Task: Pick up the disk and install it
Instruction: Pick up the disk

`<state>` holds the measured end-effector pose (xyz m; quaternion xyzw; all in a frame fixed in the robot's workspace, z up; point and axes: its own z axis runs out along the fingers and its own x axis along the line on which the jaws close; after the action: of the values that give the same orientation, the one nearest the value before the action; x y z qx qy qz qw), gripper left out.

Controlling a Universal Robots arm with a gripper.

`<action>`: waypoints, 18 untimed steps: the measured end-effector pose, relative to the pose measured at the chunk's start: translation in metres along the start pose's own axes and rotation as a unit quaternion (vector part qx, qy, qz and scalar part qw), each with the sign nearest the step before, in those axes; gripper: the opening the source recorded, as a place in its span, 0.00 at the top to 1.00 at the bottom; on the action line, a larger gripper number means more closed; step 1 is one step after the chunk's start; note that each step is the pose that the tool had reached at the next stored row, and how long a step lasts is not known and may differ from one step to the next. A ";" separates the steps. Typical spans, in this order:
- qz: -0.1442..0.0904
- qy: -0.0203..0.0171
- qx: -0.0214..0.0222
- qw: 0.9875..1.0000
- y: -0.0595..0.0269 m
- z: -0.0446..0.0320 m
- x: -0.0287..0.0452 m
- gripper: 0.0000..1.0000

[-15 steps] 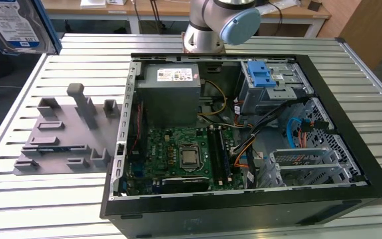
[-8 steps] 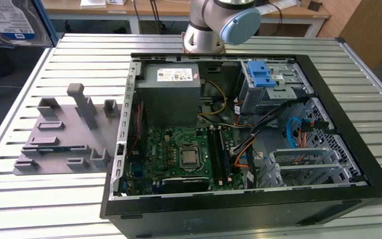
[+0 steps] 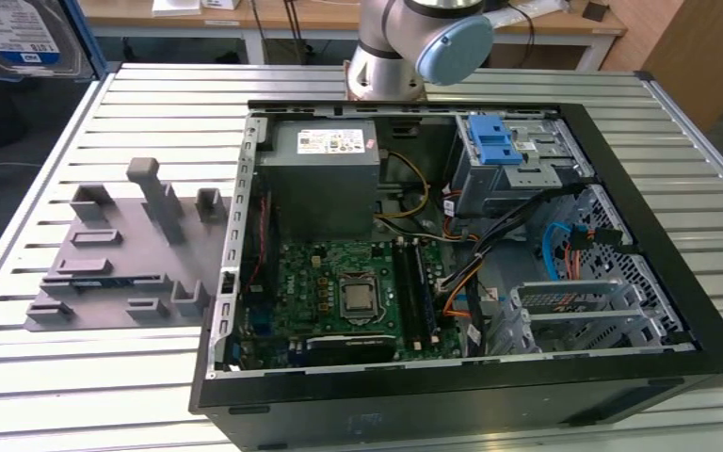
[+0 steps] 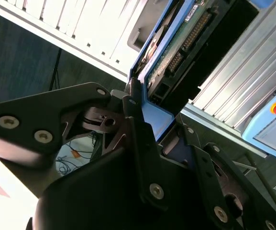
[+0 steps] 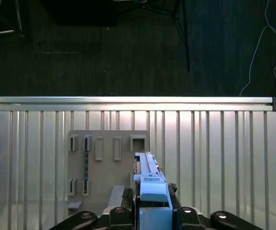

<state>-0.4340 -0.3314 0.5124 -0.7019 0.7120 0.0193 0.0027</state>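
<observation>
**Disk (image 5: 149, 179) held aloft in gripper (image 5: 149, 200), installation not yet done**

The fingers are closed on the disk's blue-bracketed edges, holding it on edge above the grey holder rack (image 5: 106, 163) on the slatted table (image 3: 60, 377), well apart from the open computer case (image 3: 663, 377). The pick-up looks complete. Installing it will likely call for squaring the bracket to the drive cage (image 3: 525, 155).

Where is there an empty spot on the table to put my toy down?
Bare slats of the table lie between the grey holder and the near edge, and in a strip at the exterior view's right of the computer case. Inside the case is crowded with a circuit board and cables. The claw holds the disk.
</observation>
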 end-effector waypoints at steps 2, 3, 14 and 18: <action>0.000 0.000 0.000 1.000 0.0001 0.0000 0.0005 0.64; 0.000 0.000 0.000 1.000 0.0001 0.0000 0.0016 0.64; 0.000 0.000 0.000 1.000 -0.0002 -0.0046 0.0275 0.64; 0.000 0.000 0.000 1.000 0.0000 -0.0174 0.0275 0.64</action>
<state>-0.4340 -0.3594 0.5289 -0.7019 0.7121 0.0192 0.0027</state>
